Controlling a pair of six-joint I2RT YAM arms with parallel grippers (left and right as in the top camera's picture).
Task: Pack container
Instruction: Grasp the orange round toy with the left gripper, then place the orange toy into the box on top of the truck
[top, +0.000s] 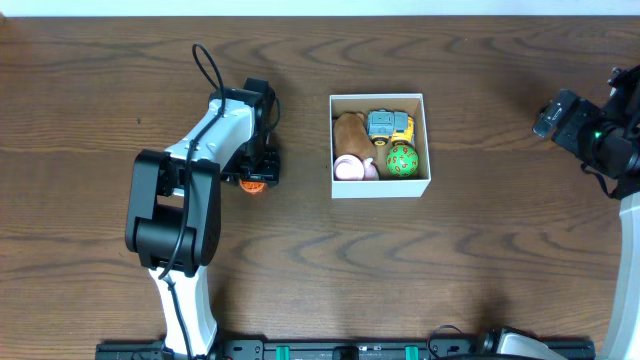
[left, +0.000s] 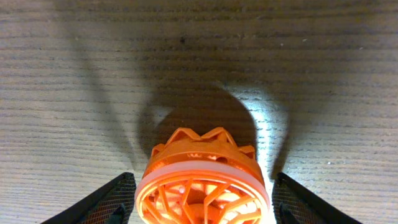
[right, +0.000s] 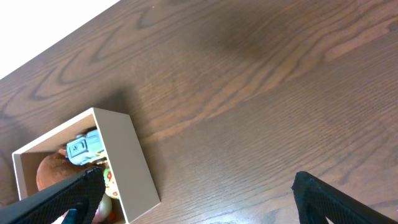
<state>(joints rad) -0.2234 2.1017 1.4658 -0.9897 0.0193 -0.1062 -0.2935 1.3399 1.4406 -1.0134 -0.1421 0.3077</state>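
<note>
The container (top: 380, 189) is a square white-walled box right of the table's middle. It holds a brown plush (top: 350, 131), a yellow and grey toy truck (top: 388, 124), a green ball (top: 402, 159) and a pink toy (top: 353, 168). An orange lattice ball (top: 254, 185) lies on the table left of the container. My left gripper (top: 258, 170) is down over it. In the left wrist view the ball (left: 202, 180) sits between the open fingers (left: 202, 190), right up against them on both sides. My right gripper (top: 558, 113) is open and empty at the far right. The container's wall (right: 134, 168) shows by its left finger.
The dark wood table (top: 480, 260) runs across the view. The left arm's black cable (top: 205, 65) loops above the arm. The arm bases stand along the front edge (top: 300, 350).
</note>
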